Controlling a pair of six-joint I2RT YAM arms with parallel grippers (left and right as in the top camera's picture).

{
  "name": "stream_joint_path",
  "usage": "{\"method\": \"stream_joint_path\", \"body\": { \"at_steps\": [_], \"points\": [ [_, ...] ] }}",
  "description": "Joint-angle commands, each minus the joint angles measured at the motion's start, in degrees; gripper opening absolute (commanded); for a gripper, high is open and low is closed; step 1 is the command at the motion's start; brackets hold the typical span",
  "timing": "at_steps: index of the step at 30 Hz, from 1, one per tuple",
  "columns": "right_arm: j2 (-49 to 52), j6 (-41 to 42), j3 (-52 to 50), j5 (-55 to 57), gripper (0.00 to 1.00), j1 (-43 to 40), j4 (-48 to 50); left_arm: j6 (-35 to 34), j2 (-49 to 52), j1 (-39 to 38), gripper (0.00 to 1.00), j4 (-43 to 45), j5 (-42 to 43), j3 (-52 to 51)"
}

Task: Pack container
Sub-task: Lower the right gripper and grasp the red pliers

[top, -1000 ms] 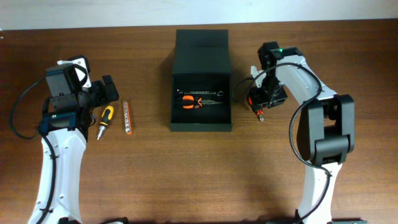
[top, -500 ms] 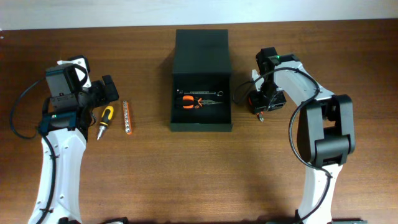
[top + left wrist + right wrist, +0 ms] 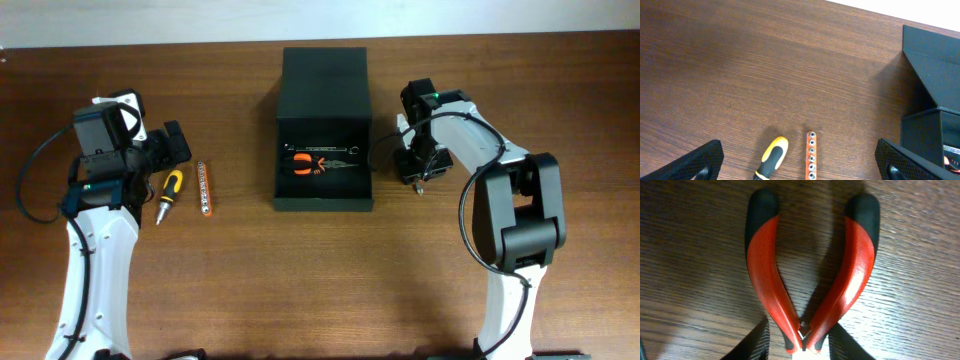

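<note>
Your container (image 3: 322,203) sits open at the middle of the table (image 3: 320,290), its lid standing up on the far side. Orange-handled pliers (image 3: 308,165) and a slim metal tool (image 3: 338,150) lie inside. Just beside its right wall, your right gripper (image 3: 415,172) is down over red-handled pliers (image 3: 765,270) lying on the wood. Its fingers (image 3: 756,342) flank the pivot, but you cannot tell whether they have clamped it. Well off to the left, your left gripper (image 3: 172,147) is spread wide, holding nothing, near a yellow-handled screwdriver (image 3: 170,188) and an orange bit strip (image 3: 205,188).
</note>
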Motion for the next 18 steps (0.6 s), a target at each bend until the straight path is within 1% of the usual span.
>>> {"method": "stream_joint_path", "body": {
  "at_steps": [1,3,7,13,18],
  "points": [
    [0.7,0.26,-1.9,-1.18,0.28,0.74,0.17,-0.55,0.15,0.35,0.99,0.13,-0.2,1.16],
    [0.7,0.28,-1.9,-1.2,0.24,0.74,0.15,-0.55,0.15,0.35,0.99,0.13,-0.2,1.16],
    [0.7,0.28,-1.9,-1.18,0.22,0.74,0.17,-0.55,0.15,0.35,0.99,0.13,-0.22,1.16],
    [0.7,1.36,-1.9,0.11,0.15,0.66,0.39,-0.52,0.15,0.35,0.99,0.13,-0.22,1.16],
    [0.55,1.33,-0.87,0.11,0.13,0.48,-1.05,-0.55,0.15,0.35,0.99,0.13,-0.2,1.16]
  ]
}}
